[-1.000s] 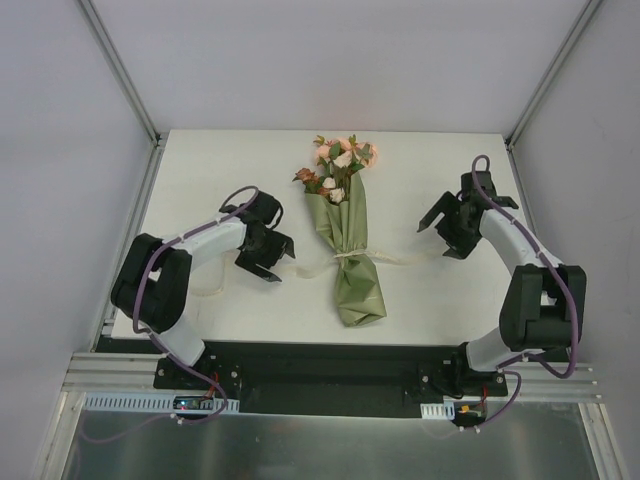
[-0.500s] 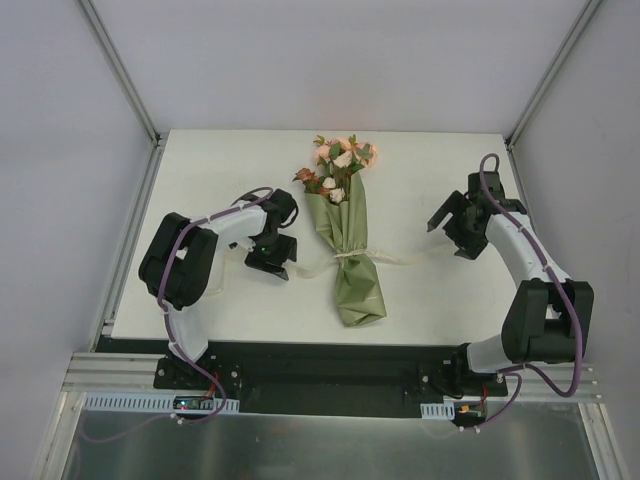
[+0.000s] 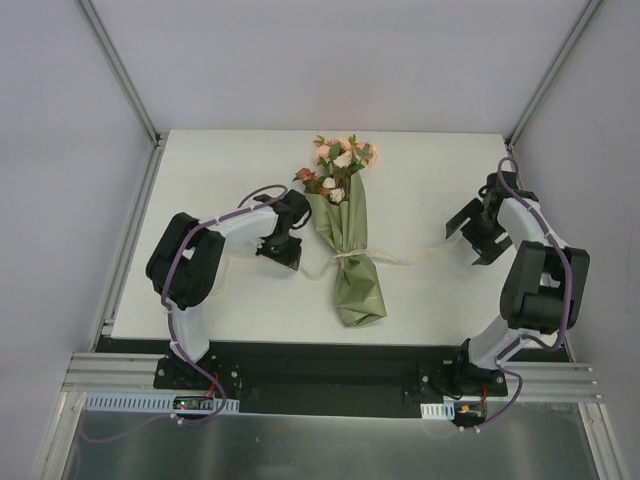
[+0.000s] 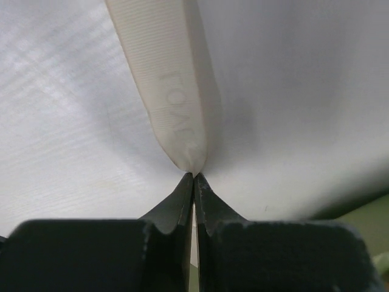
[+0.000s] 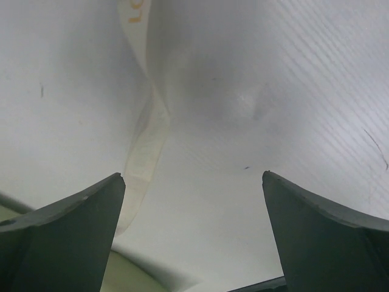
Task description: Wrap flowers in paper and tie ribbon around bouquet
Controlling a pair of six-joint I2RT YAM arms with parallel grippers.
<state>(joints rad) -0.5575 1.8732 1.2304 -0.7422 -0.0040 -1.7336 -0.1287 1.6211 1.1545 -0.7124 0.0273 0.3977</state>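
Top external view: a bouquet [image 3: 347, 245] lies near the middle of a white worktop [image 3: 430, 180]. Its flowers [image 3: 338, 165] point to the far edge, and the foot of the green paper [image 3: 358, 290] cone points toward the arms. A cream ribbon [image 3: 350, 256] circles the cone's narrow waist, with one tail trailing to each side across the worktop. Whether it is knotted is too small to tell.

The left claw [image 3: 289, 255] sits low, just beside the bouquet. Its wrist view shows the fingers pressed together, with the ribbon [image 4: 167, 85] narrowing into their very tips, so it appears pinched partway along its tail. The right claw [image 3: 470, 238] is well off to the other side, spread wide and holding nothing. In its wrist view the ribbon [image 5: 144, 146] lies twisted on the worktop, nearer one finger than the other.

Likely trouble: so slight a nip could let the ribbon slide free once pulled. A pull from the left alone, with the other tail loose, could drag or roll the bouquet, or slacken the loop. The right claw could also close beside the twisted tail and miss it.

Room: open worktop lies beyond the left claw. The right claw is near the worktop's right edge and the side wall [image 3: 590, 180], leaving little outward travel. The cone's foot is near the front edge.
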